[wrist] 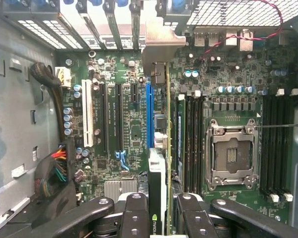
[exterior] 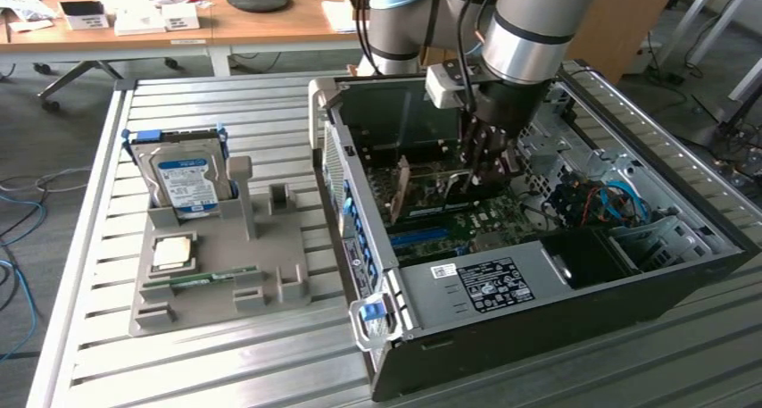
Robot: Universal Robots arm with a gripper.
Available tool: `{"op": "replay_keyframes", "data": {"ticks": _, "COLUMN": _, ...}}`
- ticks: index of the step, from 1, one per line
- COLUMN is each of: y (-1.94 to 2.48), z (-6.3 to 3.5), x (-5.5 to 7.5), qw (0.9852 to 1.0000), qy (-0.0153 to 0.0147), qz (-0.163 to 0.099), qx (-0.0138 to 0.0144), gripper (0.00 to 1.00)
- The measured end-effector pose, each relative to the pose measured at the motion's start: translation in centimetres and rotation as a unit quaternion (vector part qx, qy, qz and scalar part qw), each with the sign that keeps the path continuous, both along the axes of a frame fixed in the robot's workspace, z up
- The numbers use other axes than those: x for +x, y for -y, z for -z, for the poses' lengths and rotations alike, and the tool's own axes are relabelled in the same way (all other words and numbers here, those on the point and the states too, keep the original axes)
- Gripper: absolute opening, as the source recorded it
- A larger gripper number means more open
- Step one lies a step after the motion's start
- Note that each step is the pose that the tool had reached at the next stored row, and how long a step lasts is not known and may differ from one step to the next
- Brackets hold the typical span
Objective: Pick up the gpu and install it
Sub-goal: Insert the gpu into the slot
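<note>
Slatted metal bench (exterior: 178,372), desk (exterior: 238,29) behind. Open computer case (exterior: 536,328) lying on its side on bench. Grey tray (exterior: 214,283) at exterior view's left of case, hard drive (exterior: 188,171) standing in it.

Gripper (exterior: 486,158) down inside case, above motherboard (wrist: 124,129). Clamped on gpu (wrist: 165,148), fingers (wrist: 136,213) pressing both flat faces near upper edge, toward end away from bracket (wrist: 159,44).

Gpu standing on edge, faces vertical, just beside blue slot (wrist: 149,114), memory slots (wrist: 191,139) on other side. Seated in a slot or not: cannot tell.

Long axis parallel to slots. Bracket end points at rear wall of case, connector edge down toward motherboard.

Handling, as judged: light, stiff, no give. Fragile at connector edge and small soldered parts, so no twisting or side load. Smooth faces, probably slippery under hard fingers. Best hold on flat faces near top edge, clear of connector and cooler fan.
</note>
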State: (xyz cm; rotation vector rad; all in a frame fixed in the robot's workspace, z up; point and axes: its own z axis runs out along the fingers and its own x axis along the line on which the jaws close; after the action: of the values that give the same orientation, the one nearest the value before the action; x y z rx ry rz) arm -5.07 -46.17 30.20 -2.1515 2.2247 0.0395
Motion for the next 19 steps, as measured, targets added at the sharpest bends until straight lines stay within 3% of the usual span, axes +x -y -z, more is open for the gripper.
{"op": "replay_keyframes", "data": {"ticks": 3, "y": 0.0, "z": 0.15, "x": -0.17, "qw": 1.0, "qy": 0.0012, "qz": 0.0, "qx": -0.0001, "gripper": 0.27}}
{"op": "replay_keyframes", "data": {"ticks": 8, "y": 0.26, "z": 0.17, "x": -0.22, "qw": 1.0, "qy": 0.0013, "qz": 0.0, "qx": 0.0, "gripper": 0.27}}
{"op": "replay_keyframes", "data": {"ticks": 19, "y": 0.35, "z": 0.69, "x": -0.32, "qw": 1.0, "qy": 0.0013, "qz": 0.0, "qx": -0.0001, "gripper": 0.27}}
